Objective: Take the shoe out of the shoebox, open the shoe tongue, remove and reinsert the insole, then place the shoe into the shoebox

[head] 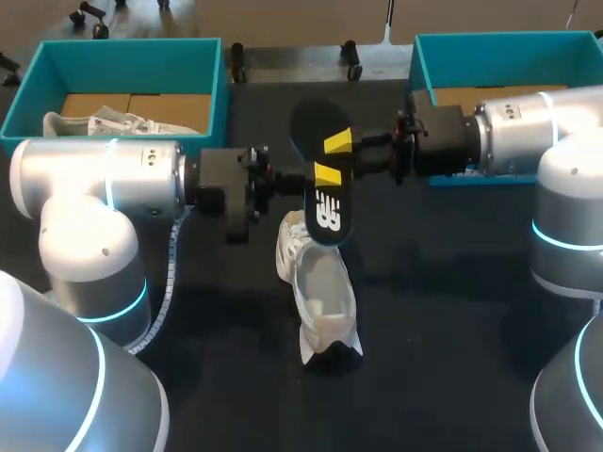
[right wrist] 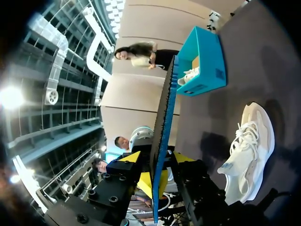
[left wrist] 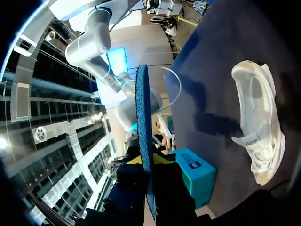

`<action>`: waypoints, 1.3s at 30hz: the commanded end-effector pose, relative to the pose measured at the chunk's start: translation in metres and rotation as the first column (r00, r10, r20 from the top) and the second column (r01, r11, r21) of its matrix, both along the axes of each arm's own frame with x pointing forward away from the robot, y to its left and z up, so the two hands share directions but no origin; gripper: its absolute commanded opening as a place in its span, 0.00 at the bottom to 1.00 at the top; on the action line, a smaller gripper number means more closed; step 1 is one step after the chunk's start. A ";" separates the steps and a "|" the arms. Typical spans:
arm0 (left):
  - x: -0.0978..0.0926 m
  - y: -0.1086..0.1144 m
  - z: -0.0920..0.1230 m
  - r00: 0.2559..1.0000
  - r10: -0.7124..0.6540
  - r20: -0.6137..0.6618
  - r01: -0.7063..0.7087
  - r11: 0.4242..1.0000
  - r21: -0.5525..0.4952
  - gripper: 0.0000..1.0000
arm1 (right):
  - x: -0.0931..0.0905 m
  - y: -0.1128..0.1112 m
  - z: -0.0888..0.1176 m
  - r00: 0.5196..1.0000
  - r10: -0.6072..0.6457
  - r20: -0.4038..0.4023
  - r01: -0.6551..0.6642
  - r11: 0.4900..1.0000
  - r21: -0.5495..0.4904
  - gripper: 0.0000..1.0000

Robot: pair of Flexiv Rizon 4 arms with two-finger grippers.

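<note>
We look down on the surface (head: 471,320) from behind in the head view; both wrist views, close in, share the insole (left wrist: 142,132) and shoe (right wrist: 248,146).

The dark desk (head: 443,311) carries three things. A white shoe (head: 320,292) lies near its middle, a little toward 6 o'clock, set lengthwise along the 12-to-6 line with its opening facing up. A teal shoebox (head: 132,66) stands at the far edge around 10 o'clock. A second teal shoebox (head: 509,61) stands around 2 o'clock, well apart from the shoe.
</note>
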State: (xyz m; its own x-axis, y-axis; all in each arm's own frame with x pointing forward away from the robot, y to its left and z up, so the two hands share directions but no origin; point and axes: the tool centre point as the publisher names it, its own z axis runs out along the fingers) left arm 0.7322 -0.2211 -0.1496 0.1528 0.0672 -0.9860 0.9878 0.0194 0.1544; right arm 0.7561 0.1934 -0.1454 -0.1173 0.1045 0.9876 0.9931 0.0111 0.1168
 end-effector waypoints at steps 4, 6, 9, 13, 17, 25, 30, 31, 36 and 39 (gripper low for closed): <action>-0.001 0.000 -0.001 1.000 0.003 0.003 -0.003 1.000 -0.003 0.00 | -0.003 0.002 -0.002 1.000 -0.006 -0.006 0.006 1.000 0.004 0.35; -0.001 0.000 -0.001 1.000 0.003 0.003 -0.003 1.000 -0.003 0.00 | -0.003 0.002 -0.002 1.000 -0.006 -0.007 0.006 1.000 0.005 0.29; -0.001 0.000 -0.001 1.000 0.003 0.003 -0.003 1.000 -0.003 0.00 | -0.004 0.003 -0.002 1.000 -0.005 -0.008 0.005 1.000 0.005 0.25; -0.001 0.000 -0.001 1.000 0.003 0.003 -0.003 1.000 -0.003 0.00 | -0.003 0.004 -0.001 1.000 0.000 -0.008 0.000 1.000 0.003 0.00; -0.001 0.000 -0.001 1.000 0.003 0.003 -0.003 1.000 -0.003 0.00 | -0.003 0.006 -0.002 1.000 0.004 -0.008 -0.004 1.000 0.000 0.00; -0.004 0.004 0.001 1.000 0.001 -0.006 -0.001 1.000 0.011 1.00 | -0.004 0.006 -0.004 1.000 0.004 0.000 -0.004 1.000 0.006 0.00; -0.009 0.026 0.004 0.999 0.011 -0.044 -0.008 0.998 0.056 1.00 | -0.006 0.003 -0.009 1.000 -0.001 0.005 0.001 1.000 0.021 0.00; -0.010 0.032 0.005 0.998 0.011 -0.055 -0.008 0.998 0.067 1.00 | -0.007 0.003 -0.010 1.000 -0.001 0.005 0.001 1.000 0.021 0.00; -0.016 0.064 0.012 0.996 0.002 -0.087 0.010 0.991 0.134 1.00 | -0.007 0.000 -0.018 1.000 -0.004 0.004 0.004 1.000 0.028 0.00; -0.019 0.082 0.018 0.995 -0.002 -0.096 0.023 0.978 0.209 1.00 | -0.006 -0.001 -0.023 1.000 -0.003 -0.001 0.003 0.999 0.034 0.00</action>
State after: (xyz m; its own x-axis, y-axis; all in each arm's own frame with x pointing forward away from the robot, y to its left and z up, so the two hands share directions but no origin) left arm 0.7197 -0.1837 -0.1481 0.0664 0.1892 -0.9797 0.9977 -0.0038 0.0669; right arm 0.7504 0.1921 -0.1645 -0.1154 0.0775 0.9903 0.9933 0.0049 0.1154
